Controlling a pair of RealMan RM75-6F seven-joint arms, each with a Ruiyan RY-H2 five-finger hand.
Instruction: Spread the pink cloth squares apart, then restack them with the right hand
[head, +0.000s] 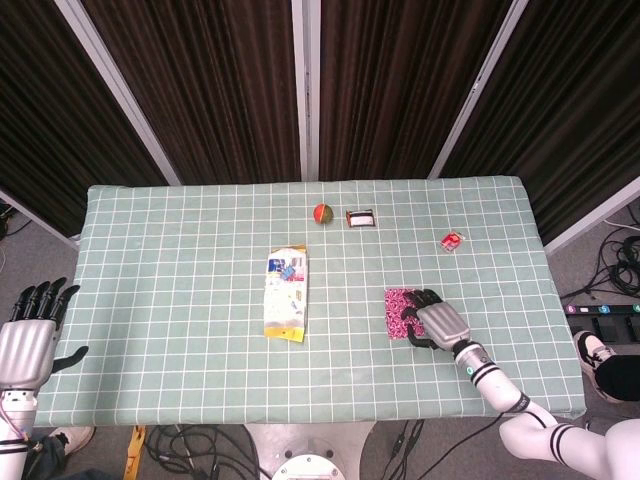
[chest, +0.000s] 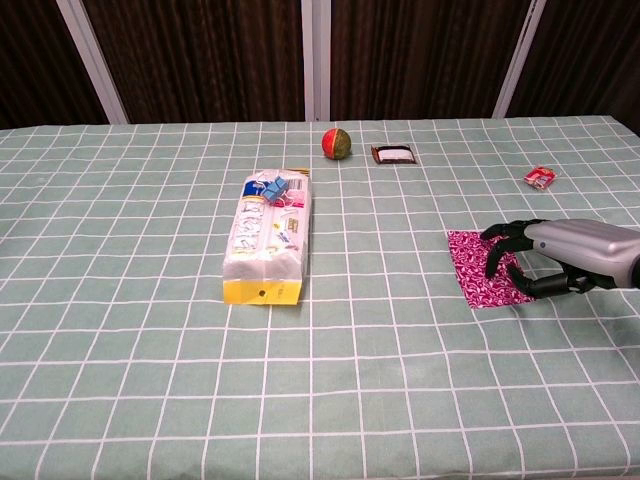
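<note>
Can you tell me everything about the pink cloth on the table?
The pink patterned cloth square is thin fabric, deep pink with small white squiggles. It lies flat on the green checked tablecloth, towards the right side. Whether it is a single piece or several stacked cannot be told. The right robot hand rests on its right edge, dark fingers curled down onto the cloth.

Open worktop (chest: 400, 380) lies around my right hand (chest: 560, 262) except on its left, where the pink cloth lies. The plastic packet (chest: 266, 240) sits well apart to my left; the small red wrapper (chest: 539, 177) lies ahead.
</note>
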